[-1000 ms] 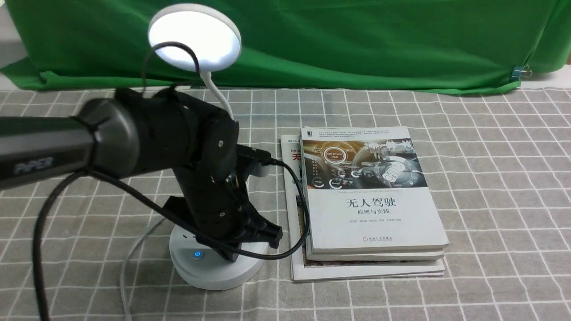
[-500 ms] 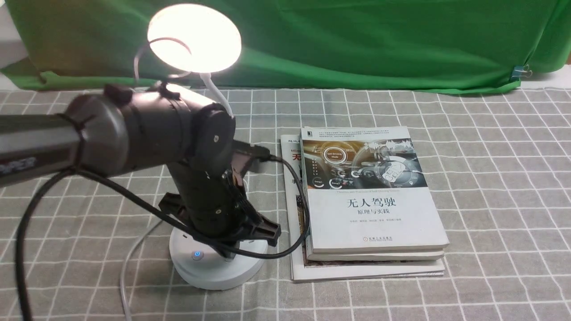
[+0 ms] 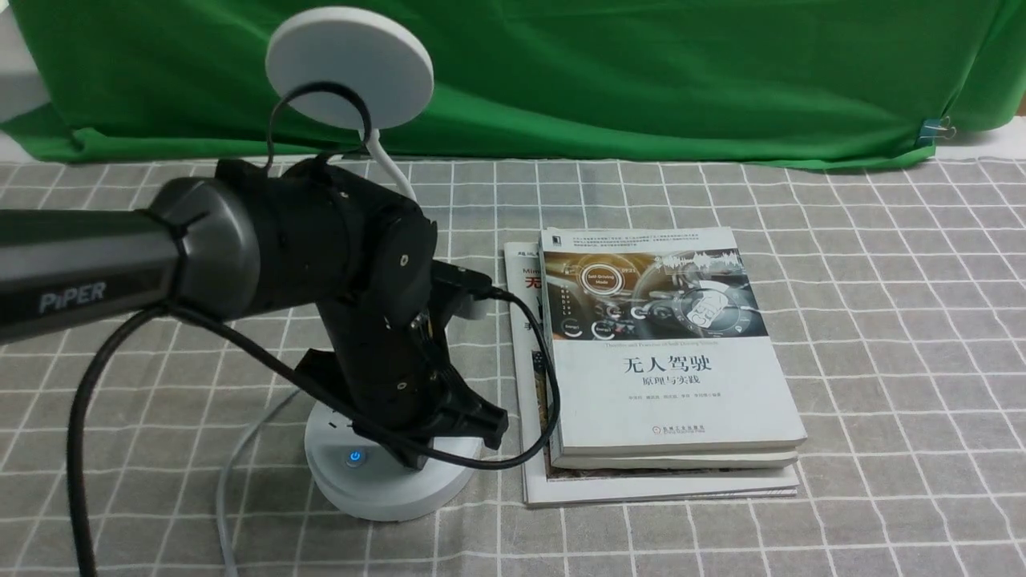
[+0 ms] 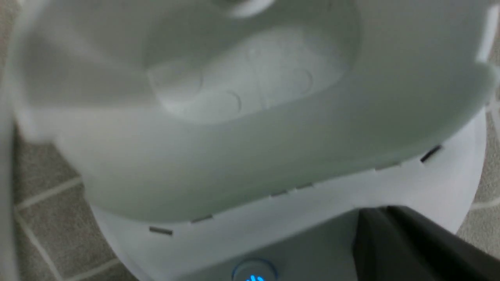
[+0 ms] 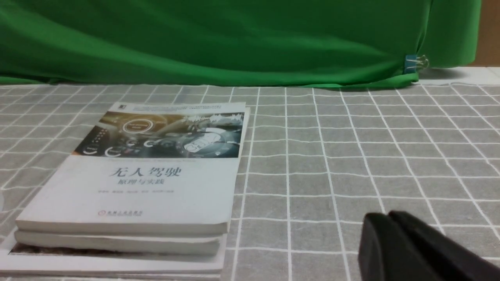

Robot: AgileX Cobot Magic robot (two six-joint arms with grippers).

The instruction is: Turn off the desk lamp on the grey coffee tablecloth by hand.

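Note:
The desk lamp stands on the grey coffee tablecloth at the left. Its round disc head is dark. Its round base carries a button with a blue glow. My left arm, the hand marked "PIPER", reaches over the base. My left gripper is shut, with its tips down on the base top to the right of the blue button. The left wrist view shows the lamp's cup holder, the base, the blue button and my shut left gripper. My right gripper is shut and empty, low over the cloth.
A stack of books lies just right of the lamp base; it also shows in the right wrist view. A plain green cloth hangs along the back. The lamp's grey cord runs off the front left.
The lamp head shone white a second ago, warm yellow half a second ago, and is now dark. My left arm shifted left a little and came back.

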